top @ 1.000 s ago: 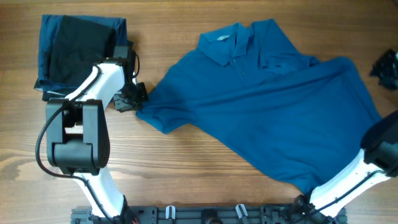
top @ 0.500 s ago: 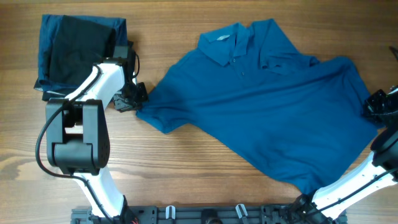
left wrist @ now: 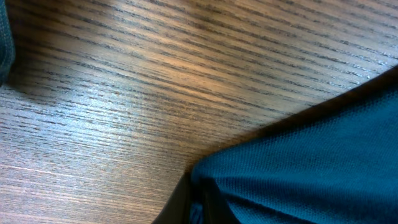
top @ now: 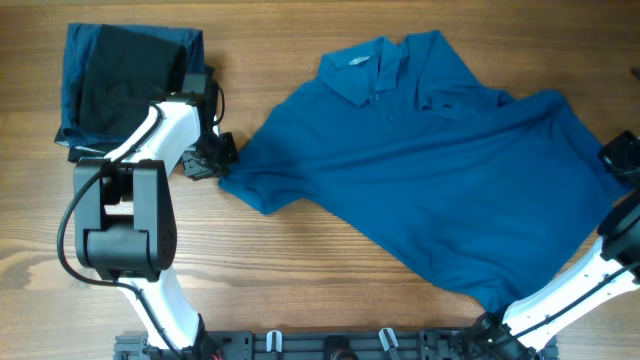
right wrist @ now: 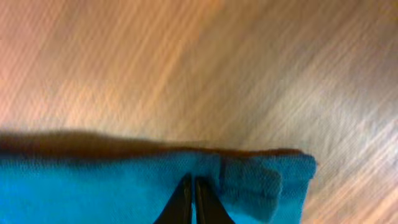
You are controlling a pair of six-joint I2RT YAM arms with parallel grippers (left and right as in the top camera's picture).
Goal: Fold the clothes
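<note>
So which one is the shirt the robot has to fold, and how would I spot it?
Look at the wooden table: the biggest thing on it, spread across the middle and right, is the polo shirt. It is mid-blue with a collar at the top and lies open, while the dark clothes in the top left corner are navy and black and folded small.

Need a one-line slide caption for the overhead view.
Left gripper and right gripper each pinch an edge of the blue polo shirt spread on the wooden table; dark garments lie far left.
</note>
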